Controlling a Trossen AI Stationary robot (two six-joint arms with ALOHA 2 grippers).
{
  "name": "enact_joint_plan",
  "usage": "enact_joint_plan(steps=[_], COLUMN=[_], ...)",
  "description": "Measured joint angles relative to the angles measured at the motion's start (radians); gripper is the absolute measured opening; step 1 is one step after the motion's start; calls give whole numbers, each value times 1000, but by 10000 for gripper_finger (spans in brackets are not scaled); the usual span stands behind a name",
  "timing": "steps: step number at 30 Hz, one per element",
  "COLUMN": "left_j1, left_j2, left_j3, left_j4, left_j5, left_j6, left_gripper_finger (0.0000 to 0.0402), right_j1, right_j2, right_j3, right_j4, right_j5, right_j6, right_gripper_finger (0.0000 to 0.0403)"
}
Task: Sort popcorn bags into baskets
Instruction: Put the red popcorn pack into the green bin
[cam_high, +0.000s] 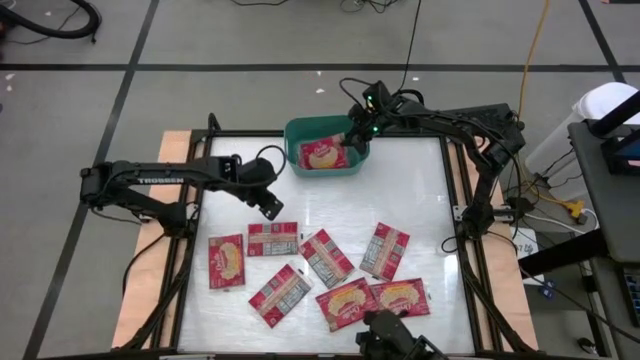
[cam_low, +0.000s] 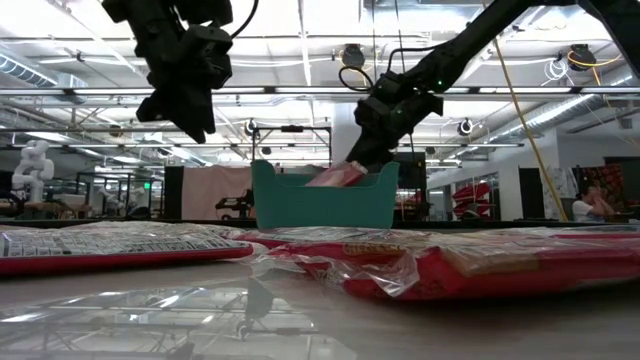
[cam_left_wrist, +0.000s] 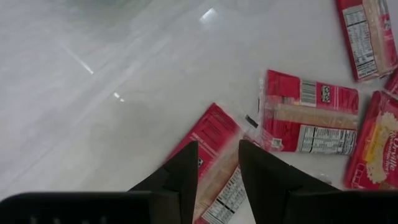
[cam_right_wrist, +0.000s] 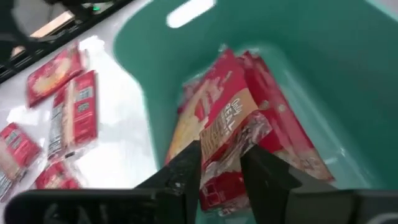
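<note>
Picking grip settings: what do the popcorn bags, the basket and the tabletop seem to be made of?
Popcorn bags: thin glossy plastic film, judging by crinkles and glare in the low view.
Basket: teal moulded plastic, smooth, semi-matte, with rounded corners.
Tabletop: hard, glossy white surface that mirrors the ceiling lights; probably laminate or coated board.

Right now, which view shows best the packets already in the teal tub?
The right wrist view: the packets fill it, leaning in the teal tub. The high view shows them small, the low view only one edge above the rim, the left wrist view nothing.
</note>
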Motion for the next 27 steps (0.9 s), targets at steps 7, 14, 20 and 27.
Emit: enact_joint_plan(steps=[7, 14, 20, 27], left_j1=[-38, -70, -104, -236], left_j2=[0, 0, 0, 1], left_j3=[0, 0, -52, -138], left_j4=[-12, -65, -86, -67], left_j5=[-17, -61, -60, 20], left_j6=[-16, -46, -144, -164], left_gripper_finger=[118, 118, 118, 141], right_j1=[0, 4, 53, 151], right_j2=[-61, -168, -282, -396], right_j3=[0, 0, 0, 0], right_j4=[-1, -3, -57, -170], right_j5=[45, 75, 73, 76], right_j6=[28, 96, 175, 212], right_gripper_finger=[121, 120, 119, 118])
